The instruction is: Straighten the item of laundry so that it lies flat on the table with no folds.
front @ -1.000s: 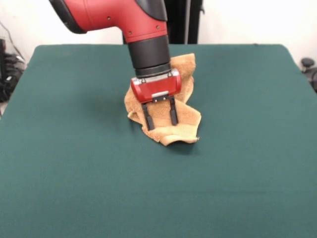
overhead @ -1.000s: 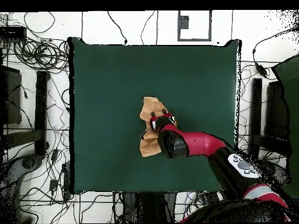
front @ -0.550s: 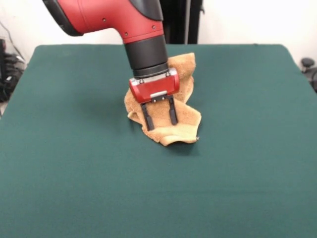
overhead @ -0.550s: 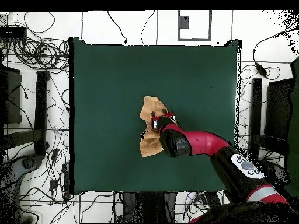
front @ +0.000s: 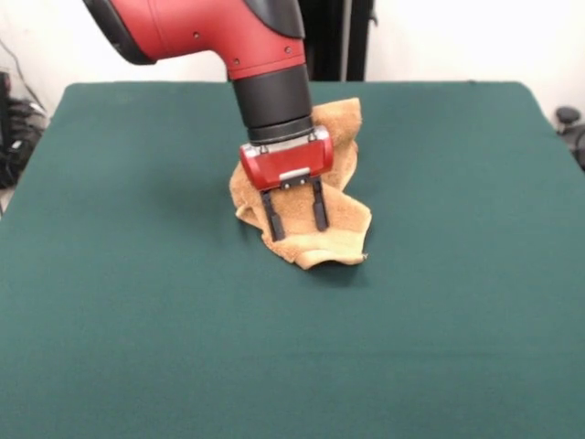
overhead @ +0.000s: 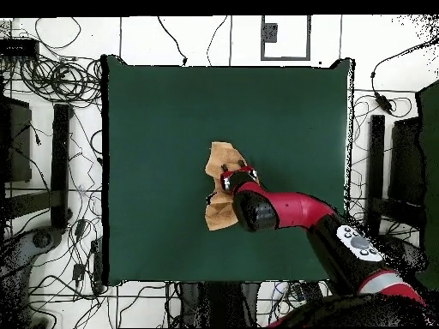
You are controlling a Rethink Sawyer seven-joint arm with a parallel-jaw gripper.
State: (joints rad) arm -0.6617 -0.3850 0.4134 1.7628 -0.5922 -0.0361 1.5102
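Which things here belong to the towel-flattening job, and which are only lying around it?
For the job:
- towel, crumpled and folded near the middle of the table
- table, covered in green cloth
- gripper, jaws open, over the towel

Lying about:
- cables on the floor beside the table
- black stands on the floor, off the table

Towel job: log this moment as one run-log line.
gripper: open, over towel | towel: crumpled, folded, mid-table | table: green | flattening: not done

towel (front: 343, 215) mid-table (front: 137, 274) — gripper (front: 296, 215) above it
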